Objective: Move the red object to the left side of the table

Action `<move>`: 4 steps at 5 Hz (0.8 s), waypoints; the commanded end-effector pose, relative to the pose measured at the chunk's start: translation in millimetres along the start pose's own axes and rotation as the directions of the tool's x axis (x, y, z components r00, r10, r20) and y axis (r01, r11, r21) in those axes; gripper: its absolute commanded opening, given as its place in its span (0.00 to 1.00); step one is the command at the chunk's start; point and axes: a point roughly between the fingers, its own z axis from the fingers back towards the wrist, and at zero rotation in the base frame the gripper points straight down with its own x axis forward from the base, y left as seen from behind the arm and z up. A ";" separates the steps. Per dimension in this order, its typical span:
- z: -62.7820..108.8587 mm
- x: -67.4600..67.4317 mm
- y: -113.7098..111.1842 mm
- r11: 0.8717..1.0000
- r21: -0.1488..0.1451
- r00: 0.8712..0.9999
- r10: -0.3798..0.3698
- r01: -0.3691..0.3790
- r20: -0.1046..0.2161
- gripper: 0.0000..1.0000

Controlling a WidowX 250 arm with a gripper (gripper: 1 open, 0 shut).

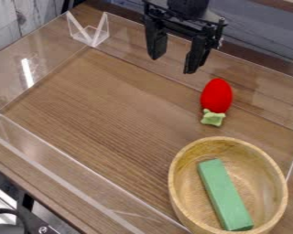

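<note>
The red object (216, 96), a small strawberry toy with a green leafy cap at its near end, lies on the brown wood-grain table (100, 110) toward the right. My gripper (174, 52) hangs above the table's far side, up and to the left of the strawberry, pointing down. Its two black fingers stand apart with nothing between them, so it is open. It does not touch the strawberry.
A round light wooden bowl (186, 187) sits at the near right and holds a green rectangular block (223, 194). Low clear acrylic walls (39, 151) border the tabletop, with a clear corner piece (88, 32) at the far left.
</note>
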 end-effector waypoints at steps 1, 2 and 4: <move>4.0 -1.6 -3.1 1.000 -0.003 1.000 -0.004 0.004 -0.017 1.00; -21.9 2.8 -5.8 1.000 -0.006 1.000 -0.002 0.002 -0.028 1.00; -43.3 32.5 -47.1 0.998 -0.019 0.998 -0.066 0.067 0.019 1.00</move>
